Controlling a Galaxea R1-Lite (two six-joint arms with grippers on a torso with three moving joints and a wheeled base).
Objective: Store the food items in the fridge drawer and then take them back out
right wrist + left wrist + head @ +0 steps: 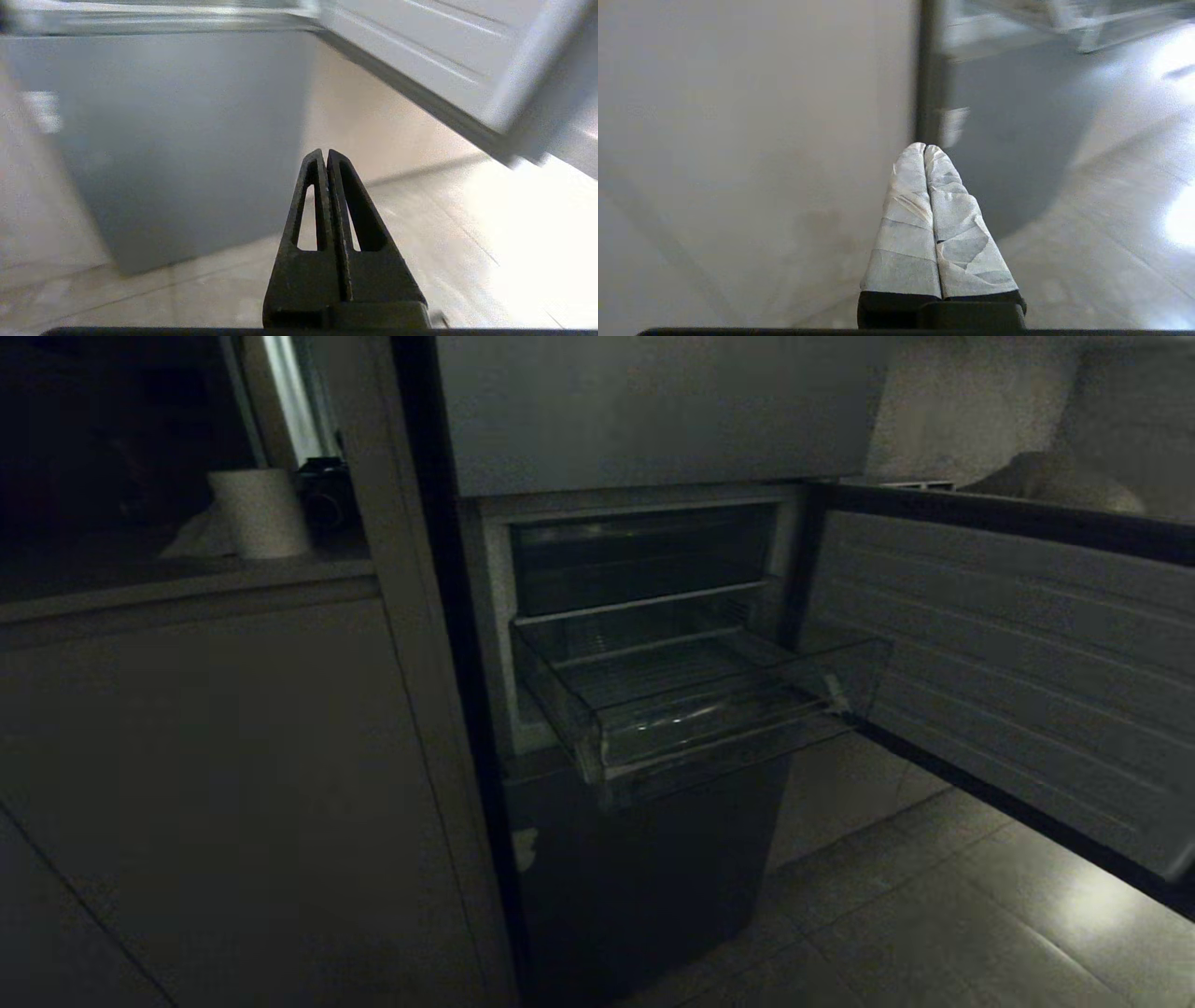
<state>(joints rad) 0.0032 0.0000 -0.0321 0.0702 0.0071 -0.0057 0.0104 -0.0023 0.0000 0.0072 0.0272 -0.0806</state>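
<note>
— Seen from the head camera: one dark grey fridge (644,859), middle door (1008,663) swung wide to the right, one clear fridge drawer (700,709) pulled out past the front edge, tray bare. Behind it, one more clear drawer in the compartment. No red food items visible anywhere in the three views.

— And beside the fridge?

— Pale cabinet (233,784) on the left, topped by a worktop (177,583) carrying one white paper roll (260,511) and one dark object just beside it, too dim to identify. Tiled floor (952,915) below the open door.

— Pincers?

— Two, neither in the head view. Left pincer (925,148), fingers wrapped in pale tape, pressed tight together, holding nothing, pointed low at the seam between cabinet and fridge. Right pincer (326,153), bare black, likewise closed and empty, aimed at the fridge's lower panel, with the open door's underside above.

— Tape scraps?

— One whitish scrap (525,847) on the fridge's left edge.
</note>
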